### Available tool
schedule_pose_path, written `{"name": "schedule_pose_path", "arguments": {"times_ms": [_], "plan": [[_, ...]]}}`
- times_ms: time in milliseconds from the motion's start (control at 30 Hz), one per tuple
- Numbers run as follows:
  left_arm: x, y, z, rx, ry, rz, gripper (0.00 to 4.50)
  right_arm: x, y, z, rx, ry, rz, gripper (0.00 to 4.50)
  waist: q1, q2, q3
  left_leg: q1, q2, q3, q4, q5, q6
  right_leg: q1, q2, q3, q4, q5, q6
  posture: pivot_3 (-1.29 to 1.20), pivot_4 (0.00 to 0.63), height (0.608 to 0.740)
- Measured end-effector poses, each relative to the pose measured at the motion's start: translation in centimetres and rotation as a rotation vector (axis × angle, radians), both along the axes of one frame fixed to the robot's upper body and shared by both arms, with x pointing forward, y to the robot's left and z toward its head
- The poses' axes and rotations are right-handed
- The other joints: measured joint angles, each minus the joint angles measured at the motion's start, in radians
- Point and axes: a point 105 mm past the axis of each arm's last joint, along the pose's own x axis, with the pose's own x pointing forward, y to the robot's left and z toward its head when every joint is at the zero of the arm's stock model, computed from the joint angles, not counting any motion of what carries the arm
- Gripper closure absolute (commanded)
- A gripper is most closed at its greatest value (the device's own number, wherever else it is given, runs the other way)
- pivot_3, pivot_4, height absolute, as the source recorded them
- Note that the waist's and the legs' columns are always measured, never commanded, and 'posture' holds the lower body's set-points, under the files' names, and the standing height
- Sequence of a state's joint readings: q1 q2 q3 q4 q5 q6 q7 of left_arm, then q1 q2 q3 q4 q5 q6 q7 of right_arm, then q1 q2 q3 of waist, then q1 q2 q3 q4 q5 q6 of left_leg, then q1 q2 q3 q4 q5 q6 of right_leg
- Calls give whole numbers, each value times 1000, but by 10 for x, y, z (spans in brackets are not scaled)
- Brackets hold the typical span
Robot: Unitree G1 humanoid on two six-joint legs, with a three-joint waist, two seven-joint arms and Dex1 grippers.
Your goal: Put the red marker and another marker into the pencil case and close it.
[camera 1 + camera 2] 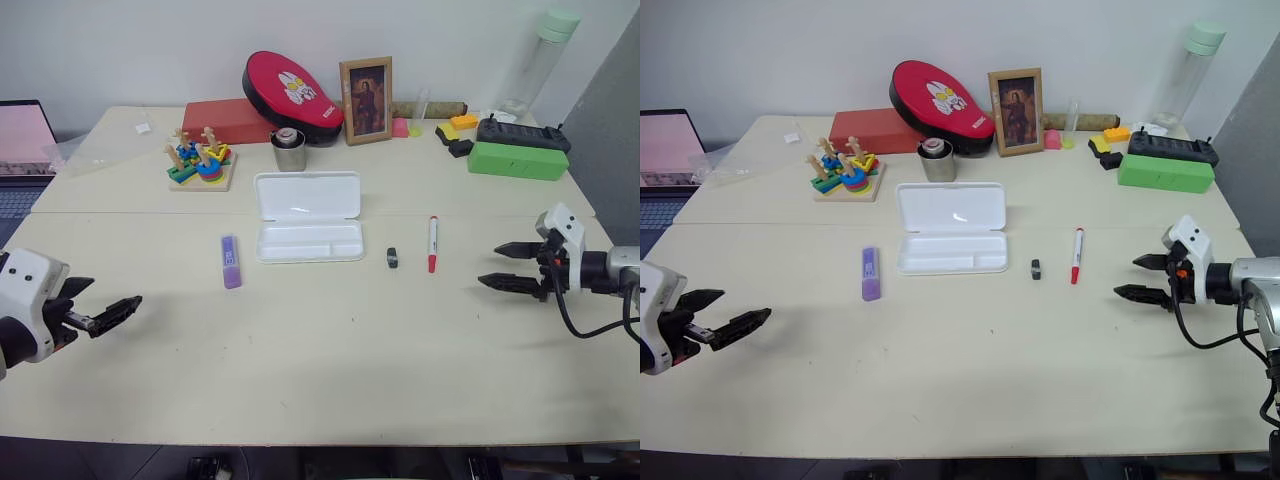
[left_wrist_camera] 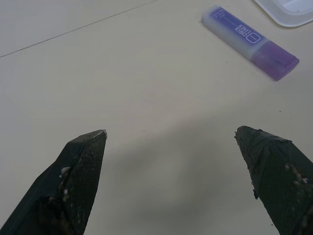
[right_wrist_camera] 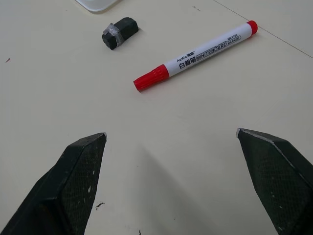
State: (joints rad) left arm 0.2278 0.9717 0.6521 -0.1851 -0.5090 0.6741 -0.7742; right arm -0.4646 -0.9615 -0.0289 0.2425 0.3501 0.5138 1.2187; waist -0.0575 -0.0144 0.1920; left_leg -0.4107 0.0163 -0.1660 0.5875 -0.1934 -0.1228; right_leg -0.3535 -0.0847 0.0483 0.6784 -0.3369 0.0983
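Observation:
The white pencil case (image 1: pixel 308 215) lies open in the middle of the table, both halves empty. To its right rests the red marker (image 1: pixel 432 243), white-barrelled with a red cap, also in the right wrist view (image 3: pixel 195 55). The short purple marker (image 1: pixel 231 260) lies to the left of the case and shows in the left wrist view (image 2: pixel 249 41). My right gripper (image 1: pixel 505 266) hovers open at the table's right side, a short way from the red marker. Low at the left, my left gripper (image 1: pixel 110 303) is open and well short of the purple marker.
A tiny black piece (image 1: pixel 392 258) lies between the case and the red marker. Along the back stand a wooden stacking toy (image 1: pixel 201 163), a metal cup (image 1: pixel 289 150), a red box (image 1: pixel 228 120), a red pouch (image 1: pixel 290 92), a framed picture (image 1: pixel 366 100) and a green block (image 1: pixel 517 160). A laptop (image 1: pixel 22 150) sits far left.

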Motion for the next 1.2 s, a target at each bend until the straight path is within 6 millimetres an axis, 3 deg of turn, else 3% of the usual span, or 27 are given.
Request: {"name": "schedule_pose_path", "arguments": {"times_ms": [333,967,1100,1200], "plan": [[1,-10,1,-30,0,-20,0,1,0,2,-9,-4,5,20,0,0,0,0,0,0,0,0,0,0,0,0,0,0,0,0,150,740],[-2,-11,-4,-8,20,-3,0,1,3,0,0,9,22,20,0,0,0,0,0,0,0,0,0,0,0,0,0,0,0,0,150,740],[0,-23,-13,-47,28,-26,0,7,18,8,29,-21,66,20,-3,0,0,0,0,0,1,0,0,0,0,0,1,0,0,0,150,740],[14,-53,-16,-118,-22,-97,0,19,45,20,75,-75,129,20,0,1,0,1,0,0,2,0,0,1,0,0,2,0,0,0,150,740]]}}
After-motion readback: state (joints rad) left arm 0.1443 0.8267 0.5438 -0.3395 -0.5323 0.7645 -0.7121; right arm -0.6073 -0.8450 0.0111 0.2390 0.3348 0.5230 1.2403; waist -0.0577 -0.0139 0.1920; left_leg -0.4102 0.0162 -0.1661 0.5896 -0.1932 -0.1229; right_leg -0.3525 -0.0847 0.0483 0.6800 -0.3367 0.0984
